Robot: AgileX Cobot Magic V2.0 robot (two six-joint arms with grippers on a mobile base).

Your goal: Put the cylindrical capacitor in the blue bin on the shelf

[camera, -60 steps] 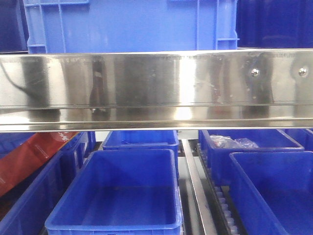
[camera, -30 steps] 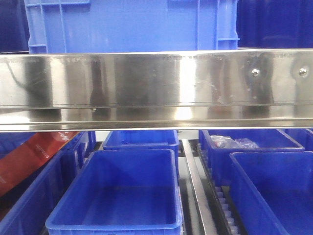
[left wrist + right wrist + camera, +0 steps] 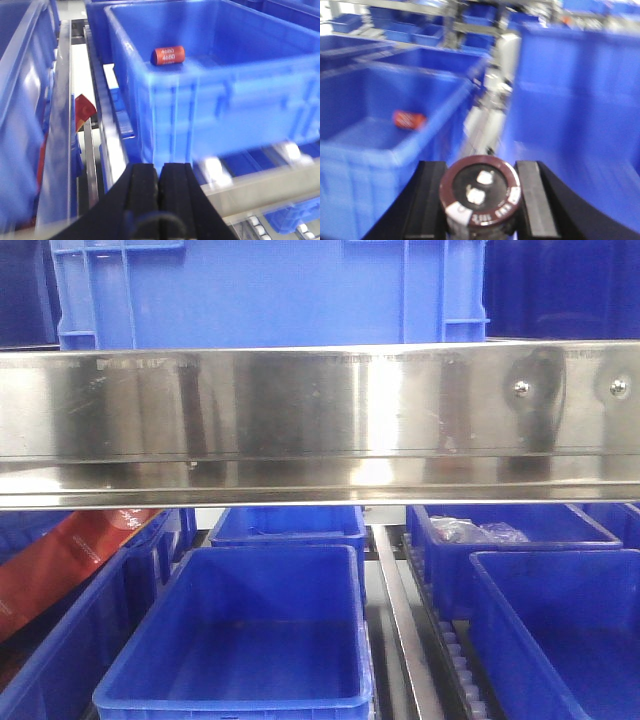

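The right gripper (image 3: 481, 192) was clamped on the cylindrical capacitor (image 3: 480, 201), with one black finger at each side of its dark maroon body. The capacitor's flat end, with two pale terminals, faced the camera. It was held outside the bins, in front of the near wall of a blue bin (image 3: 380, 165) that stood at the left in the right wrist view. Inside that bin a small orange-red cylinder (image 3: 409, 119) lay on its side. The picture was blurred there, so it was perhaps another capacitor. At the right rose a tall blue wall (image 3: 580, 125).

The left gripper (image 3: 159, 192) had its two black fingers pressed together, with nothing between them. It hung before a ribbed blue bin (image 3: 210, 110), in which a cylinder marked 4680 (image 3: 168, 55) lay on its side by the near left corner.

In the front view the shiny rail of the shelf (image 3: 300, 420) crossed the whole picture. A large blue crate (image 3: 270, 290) stood above it, and an open bin (image 3: 235, 708) stood below it.
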